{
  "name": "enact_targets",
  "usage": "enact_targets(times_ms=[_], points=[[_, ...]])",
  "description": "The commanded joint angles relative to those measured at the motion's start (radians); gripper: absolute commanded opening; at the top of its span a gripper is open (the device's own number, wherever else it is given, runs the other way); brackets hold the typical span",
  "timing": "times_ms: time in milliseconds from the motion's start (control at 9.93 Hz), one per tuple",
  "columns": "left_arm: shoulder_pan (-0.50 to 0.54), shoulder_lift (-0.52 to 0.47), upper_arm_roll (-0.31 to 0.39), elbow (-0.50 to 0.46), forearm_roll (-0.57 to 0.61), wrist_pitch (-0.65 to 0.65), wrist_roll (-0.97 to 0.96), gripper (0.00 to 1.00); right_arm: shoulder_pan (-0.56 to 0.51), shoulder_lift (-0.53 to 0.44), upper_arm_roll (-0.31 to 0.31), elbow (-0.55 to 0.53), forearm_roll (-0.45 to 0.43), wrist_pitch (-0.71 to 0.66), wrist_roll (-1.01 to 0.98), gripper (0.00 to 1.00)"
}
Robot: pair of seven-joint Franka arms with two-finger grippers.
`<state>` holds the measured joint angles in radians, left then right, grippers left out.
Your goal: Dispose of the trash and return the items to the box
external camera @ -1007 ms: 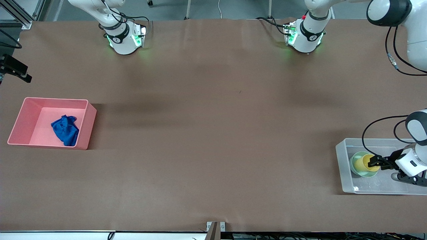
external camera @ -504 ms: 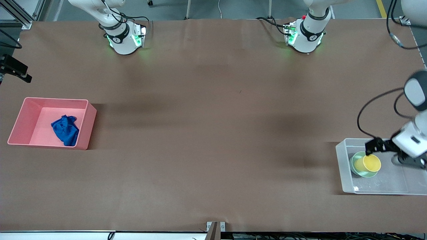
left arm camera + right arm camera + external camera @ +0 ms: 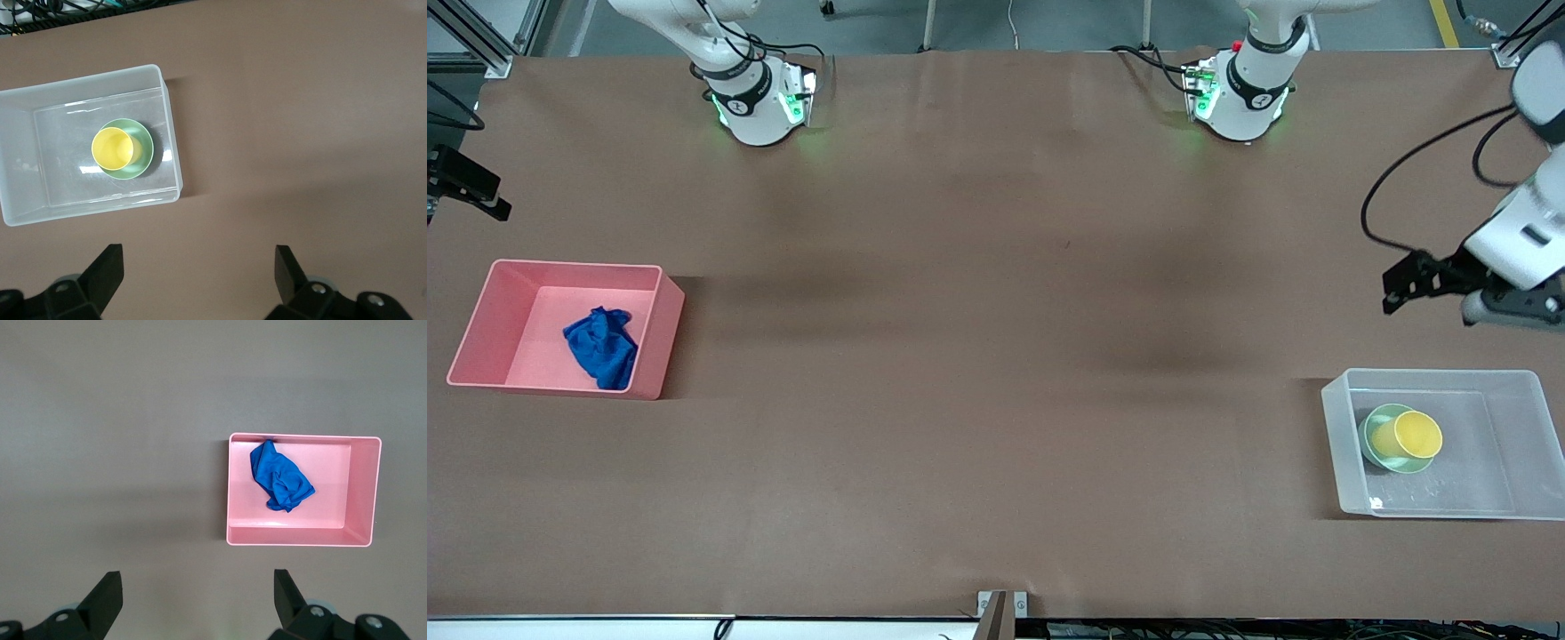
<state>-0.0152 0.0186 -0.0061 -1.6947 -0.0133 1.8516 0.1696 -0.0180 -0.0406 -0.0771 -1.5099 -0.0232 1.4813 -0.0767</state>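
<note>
Desk: we saw a broad brown desk [image 3: 996, 356], matte and smooth, with faint creases in its covering.

Box: the clear box [image 3: 1517, 444] sat at the left arm's end of the desk, near the front camera; it was a see-through rectangular plastic bin with low walls, rounded corners and a glossy bottom.

Bowl: inside the box we found the pale mint-green bowl [image 3: 1378, 444], round and shallow, in the part toward the right arm's end.

Cup: the small yellow cup [image 3: 1412, 436] stood in the bowl, round-mouthed, smooth and opaque; from the left wrist view its rim [image 3: 112, 148] read as a clean circle within the bowl's wider ring [image 3: 145, 151].

Cloth: the deep-blue cloth [image 3: 601, 346] lay crumpled in the pink bin, soft, wrinkly and irregular in outline.

Pink bin: the pink bin [image 3: 665, 329], opaque and rectangular with straight walls, sat at the right arm's end of the desk.

Left gripper: we had the left gripper [image 3: 1400, 284] up in the air over bare desk beside the box, its black fingers spread wide and holding nothing.

Right gripper: the right gripper [image 3: 197, 597] showed in its own wrist view and at the left edge of the front view, high over bare desk beside the pink bin, fingers wide apart and empty.
</note>
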Motion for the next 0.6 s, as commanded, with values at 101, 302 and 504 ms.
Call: enact_targets(times_ms=[101, 302, 504], points=[[-0.028, 0.058, 0.020, 0.231, -0.008, -0.240, -0.025, 1.00, -0.016, 0.004, 0.008, 0.010, -0.007, -0.009, -0.012, 1.00], [-0.028, 0.028, 0.023, 0.225, -0.004, -0.328, -0.088, 1.00, -0.016, 0.004, 0.008, 0.010, -0.007, -0.009, -0.012, 1.00], [-0.077, -0.012, 0.084, 0.179, -0.005, -0.334, -0.120, 1.00, -0.016, 0.004, 0.008, 0.010, -0.007, -0.009, -0.012, 1.00]])
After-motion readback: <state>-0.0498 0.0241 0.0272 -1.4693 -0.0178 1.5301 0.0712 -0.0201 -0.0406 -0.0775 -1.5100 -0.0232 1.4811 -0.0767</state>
